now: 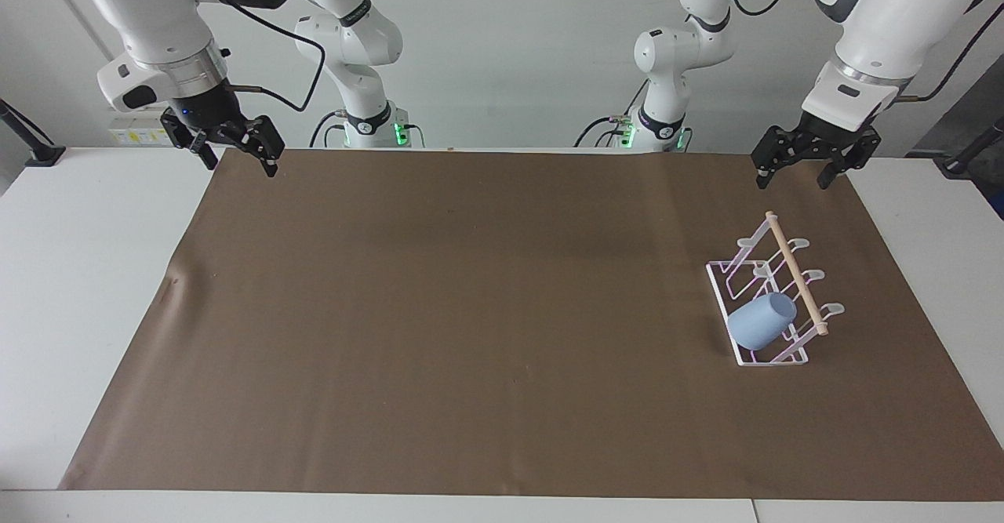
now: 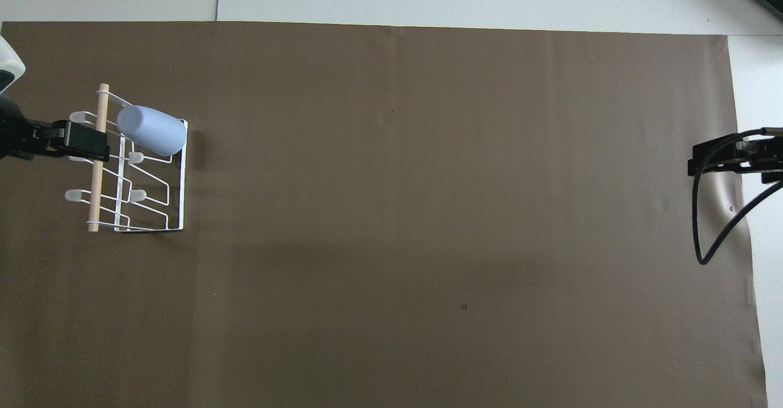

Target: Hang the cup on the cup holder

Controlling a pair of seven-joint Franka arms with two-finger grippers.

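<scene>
The light-blue cup (image 1: 758, 325) hangs mouth-down on a slanted wire loop of the white cup holder (image 1: 794, 270), at the rack's end farthest from the robots. It leans tilted toward the table's middle. In the overhead view the cup (image 2: 152, 129) sits beside the holder's wooden rod (image 2: 95, 194). My left gripper (image 1: 792, 181) is open and empty, raised over the mat's edge nearest the robots, apart from the rack; from overhead the left gripper (image 2: 82, 142) overlaps the rod. My right gripper (image 1: 239, 167) is open and empty, waiting over the mat's corner at its own end.
A brown mat (image 1: 471, 311) covers most of the white table (image 1: 78, 272). The mat has a small crease (image 1: 174, 280) near the right arm's end. A black cable loop (image 2: 709, 237) hangs from the right gripper (image 2: 703, 162).
</scene>
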